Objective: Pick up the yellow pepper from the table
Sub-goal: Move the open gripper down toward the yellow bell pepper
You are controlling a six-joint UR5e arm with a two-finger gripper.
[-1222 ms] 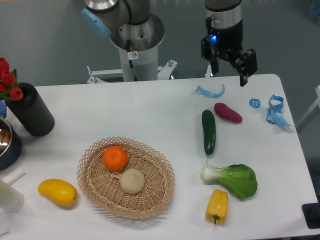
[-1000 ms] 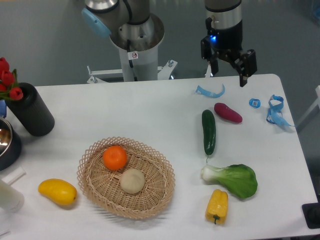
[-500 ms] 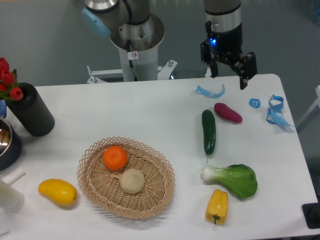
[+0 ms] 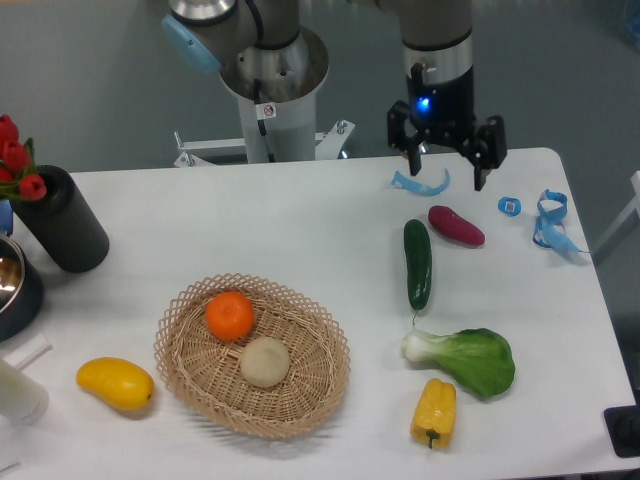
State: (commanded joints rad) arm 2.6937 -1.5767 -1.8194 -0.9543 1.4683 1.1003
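Note:
The yellow pepper (image 4: 434, 411) lies on the white table (image 4: 300, 220) near its front right edge, stem toward the front, just below a bok choy (image 4: 468, 359). My gripper (image 4: 447, 170) hangs open and empty above the table's far right part, over a blue strip. It is far behind the pepper, with the cucumber and the bok choy between them.
A green cucumber (image 4: 417, 263) and a purple eggplant-like piece (image 4: 456, 225) lie under the gripper area. A wicker basket (image 4: 200, 375) holds an orange and a beige ball. A yellow mango (image 4: 115, 384), a black cylinder (image 4: 62, 219) and blue strips (image 4: 551, 222) are also there.
The gripper has turned about its vertical axis and shifted slightly left and down. Nothing on the table has moved.

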